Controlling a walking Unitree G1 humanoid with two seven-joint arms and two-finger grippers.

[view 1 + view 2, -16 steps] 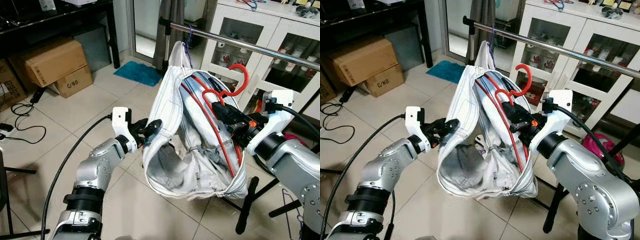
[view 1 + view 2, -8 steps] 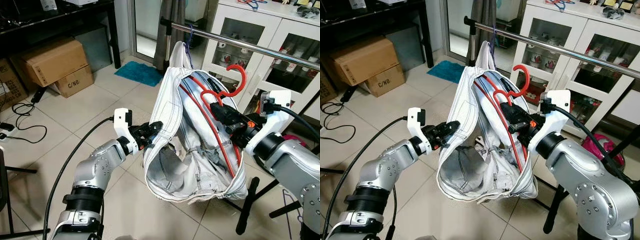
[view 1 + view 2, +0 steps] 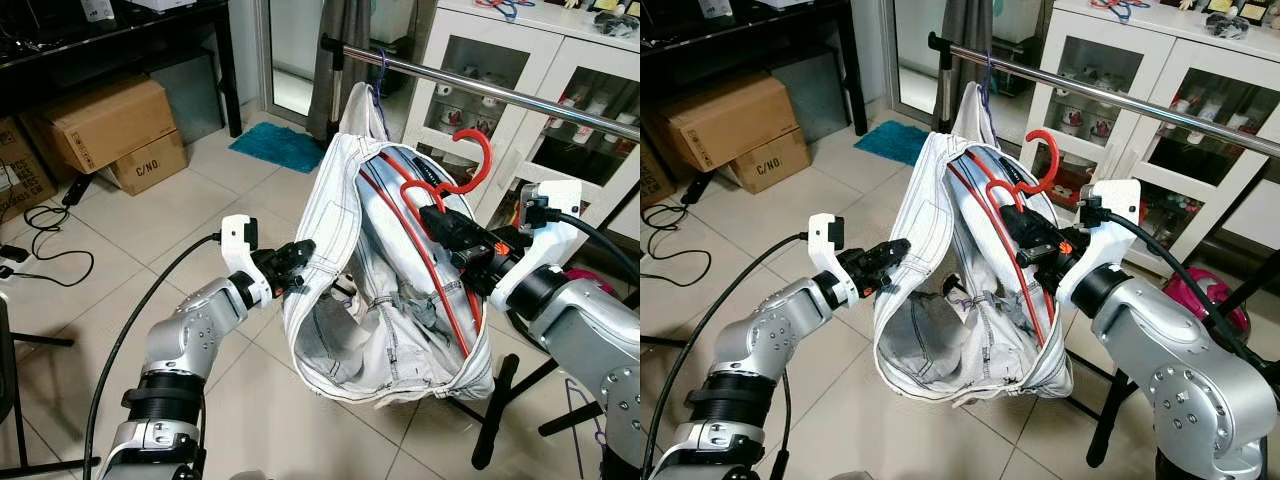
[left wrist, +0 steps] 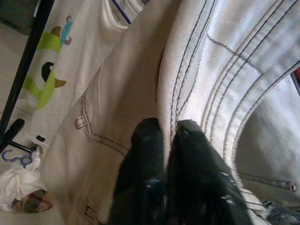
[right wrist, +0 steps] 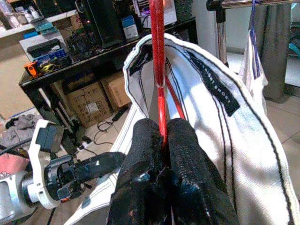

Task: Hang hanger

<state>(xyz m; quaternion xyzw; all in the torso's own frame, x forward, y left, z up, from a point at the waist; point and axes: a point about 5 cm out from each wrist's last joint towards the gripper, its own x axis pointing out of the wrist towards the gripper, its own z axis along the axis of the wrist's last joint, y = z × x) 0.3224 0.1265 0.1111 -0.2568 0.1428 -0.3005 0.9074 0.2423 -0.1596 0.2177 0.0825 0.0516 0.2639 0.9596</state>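
Note:
A red hanger [image 3: 452, 176] carries a white garment [image 3: 385, 290] with dark stitching, its hook up just below the metal rail [image 3: 520, 100]. My right gripper [image 3: 438, 218] is shut on the hanger's red neck, seen between the fingers [image 5: 161, 140] in the right wrist view. My left gripper [image 3: 300, 254] is shut on the garment's left edge, holding it out to the side; the left wrist view shows the seam [image 4: 187, 98] pinched between the fingers [image 4: 146, 140]. The garment's lower opening sags wide between both arms.
A white glass-door cabinet [image 3: 560, 90] stands behind the rail. Another white garment [image 3: 358, 105] hangs on the rail at its left end. Cardboard boxes [image 3: 105, 125] sit under a dark table at the left, cables [image 3: 45, 240] lie on the tiles, and a blue mat [image 3: 275, 145] lies by the door.
My left gripper still holds the garment's left edge about where it was. The right gripper and hanger stay about where they were.

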